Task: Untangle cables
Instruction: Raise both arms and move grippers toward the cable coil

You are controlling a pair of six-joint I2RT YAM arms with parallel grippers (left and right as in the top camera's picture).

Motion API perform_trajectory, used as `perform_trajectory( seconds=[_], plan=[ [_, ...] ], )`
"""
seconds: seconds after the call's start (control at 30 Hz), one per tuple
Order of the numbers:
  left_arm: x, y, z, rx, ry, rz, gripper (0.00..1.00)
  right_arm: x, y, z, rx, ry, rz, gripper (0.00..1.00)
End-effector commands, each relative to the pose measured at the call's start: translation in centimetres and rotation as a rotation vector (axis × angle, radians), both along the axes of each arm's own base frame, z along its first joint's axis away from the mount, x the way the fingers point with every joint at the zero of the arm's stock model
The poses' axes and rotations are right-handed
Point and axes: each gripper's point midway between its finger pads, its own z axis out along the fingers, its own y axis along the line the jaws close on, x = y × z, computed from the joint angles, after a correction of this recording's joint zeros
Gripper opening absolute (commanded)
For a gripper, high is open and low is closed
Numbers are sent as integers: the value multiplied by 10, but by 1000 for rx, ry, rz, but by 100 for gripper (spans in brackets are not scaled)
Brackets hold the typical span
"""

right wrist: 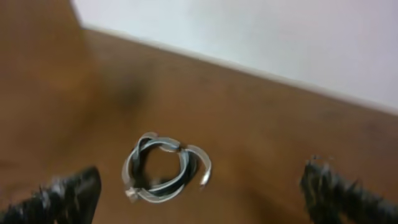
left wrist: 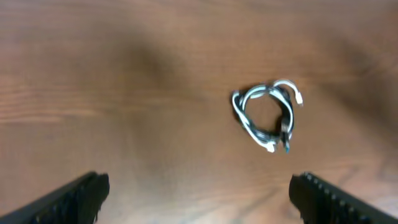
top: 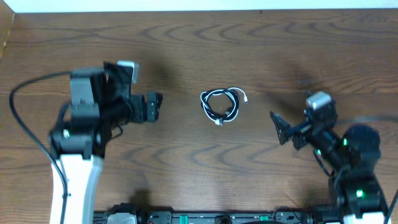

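- The cables (top: 222, 106), one black and one white, lie wound together in one small loose ring at the middle of the wooden table (top: 199, 37). They lie flat and nothing touches them.
- One white plug juts from the ring's far right side, and another pokes out on its near side.
- The left gripper (top: 157, 107) sits left of the ring with its jaws spread wide and nothing between them. Bare wood separates its fingertips from the coil.
- The right gripper (top: 280, 127) sits right of the ring and slightly nearer, its jaws also wide apart and empty, apart from the coil.
- Beyond the ring, wood runs bare to the table's far edge, where a pale wall (top: 186, 5) begins.
- The table's left edge shows at the far left corner, well apart from the cables.
- The arm bases crowd the near edge, and a thick black wire (top: 25, 118) loops out left of the left arm.
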Motion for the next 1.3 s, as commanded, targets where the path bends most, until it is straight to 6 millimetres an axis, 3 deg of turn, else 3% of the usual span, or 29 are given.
perform_trajectory(
  seconds=[0.0, 0.17, 0.4, 0.57, 0.63, 0.67, 0.77, 0.87, 1.0, 1.27],
  plan=[
    [18, -8, 12, -4, 60, -38, 98, 11, 18, 17, 33, 86, 96, 99],
    [29, -34, 2, 2, 163, -113, 98, 34, 22, 17, 44, 277, 116, 99],
    [31, -65, -18, 6, 225, -195, 98, 64, 9, -6, 63, 506, 76, 99],
    [29, -84, -13, -92, 227, -254, 98, 67, 15, -29, 103, 611, 91, 99],
    [38, -85, -13, -113, 221, -210, 88, 65, 18, -36, 107, 642, 103, 99],
    [42, -85, -17, -139, 246, -156, 88, 65, 19, -39, 106, 655, 104, 99],
    [54, -78, -40, -104, 314, -4, 82, 67, 18, -48, 95, 682, 92, 99],
    [67, -75, -67, -57, 372, 135, 75, 69, 15, -57, 82, 706, 71, 84],
    [81, -91, -97, -75, 427, 204, 66, 71, 7, -69, 75, 757, 0, 76],
    [94, -116, -164, -1, 501, 271, 58, 70, 2, -77, 69, 795, -46, 71]
  ],
)
